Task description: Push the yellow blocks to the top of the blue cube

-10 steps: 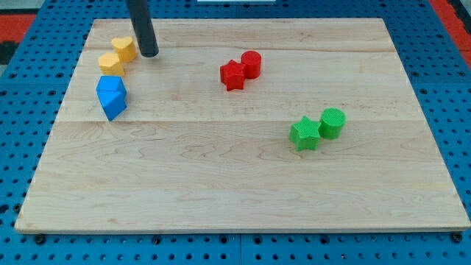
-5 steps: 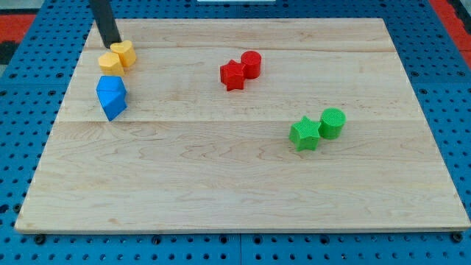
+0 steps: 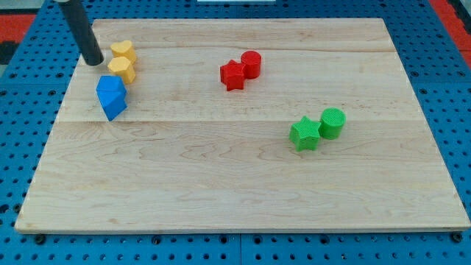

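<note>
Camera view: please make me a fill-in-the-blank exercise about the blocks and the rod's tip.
1. My tip is at the view's ____ of the two yellow blocks.
2. The blue cube lies just ____ the yellow blocks.
3. Beside the green star stands a green ____.

Missing words: left; below; cylinder

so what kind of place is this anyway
Probably a robotics lab bench set up for block-pushing tests. A wooden board lies on a blue perforated mat, small coloured blocks such as the blue cube sit on it, and my tip rests left of the yellow blocks.
</note>
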`<state>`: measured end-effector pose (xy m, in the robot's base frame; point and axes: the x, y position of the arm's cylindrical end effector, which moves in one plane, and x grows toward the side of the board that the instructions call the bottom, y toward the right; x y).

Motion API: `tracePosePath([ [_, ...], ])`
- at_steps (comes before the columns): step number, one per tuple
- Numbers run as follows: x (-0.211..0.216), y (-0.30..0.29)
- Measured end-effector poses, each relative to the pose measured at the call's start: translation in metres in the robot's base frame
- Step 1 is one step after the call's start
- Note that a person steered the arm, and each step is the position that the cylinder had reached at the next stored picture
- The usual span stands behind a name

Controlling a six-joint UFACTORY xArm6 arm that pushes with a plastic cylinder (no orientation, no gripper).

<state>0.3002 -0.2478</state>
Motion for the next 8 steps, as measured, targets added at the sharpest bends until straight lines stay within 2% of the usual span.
tracePosePath([
  [2,-0.014,0.043],
  [3,-0.031,0.026],
  [4,-0.063,0.085],
  [5,-0.029,0.141],
  [6,0.007,0.138],
  [8,-0.009,0.104],
])
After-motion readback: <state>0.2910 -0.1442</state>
